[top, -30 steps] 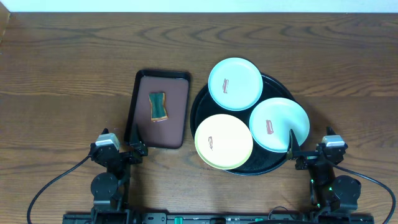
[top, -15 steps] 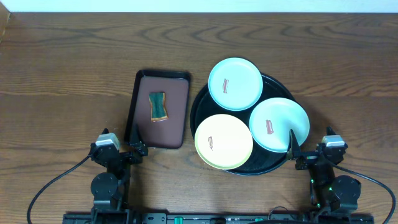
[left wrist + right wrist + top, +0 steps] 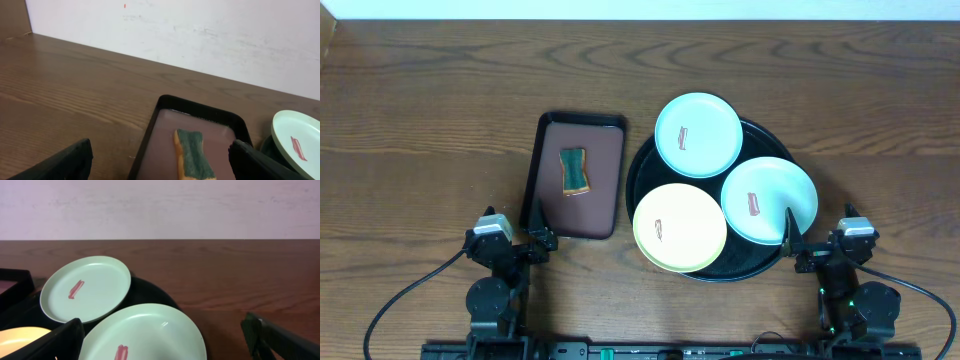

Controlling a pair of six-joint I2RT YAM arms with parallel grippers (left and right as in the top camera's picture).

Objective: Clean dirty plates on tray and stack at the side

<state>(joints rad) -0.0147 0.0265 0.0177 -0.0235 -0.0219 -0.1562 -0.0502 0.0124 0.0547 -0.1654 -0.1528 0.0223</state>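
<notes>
The round black tray (image 3: 642,165) holds three plates. A mint-green plate (image 3: 697,134) lies at its back, a second mint-green plate (image 3: 769,199) at its right, and a pale yellow plate (image 3: 679,227) at its front left. Each has a small reddish-brown smear. In the right wrist view the far green plate (image 3: 85,287), the near green plate (image 3: 150,332) and the yellow plate's edge (image 3: 20,336) show. My left gripper (image 3: 535,240) is open and empty at the table's front, near the brown tray. My right gripper (image 3: 790,245) is open and empty by the black tray's front right rim.
A rectangular brown tray (image 3: 578,175) with a black rim lies left of the black tray and holds a green-and-orange sponge (image 3: 575,170). The sponge also shows in the left wrist view (image 3: 194,157). Bare wood-grain tabletop (image 3: 420,130) spreads to the left and the far right.
</notes>
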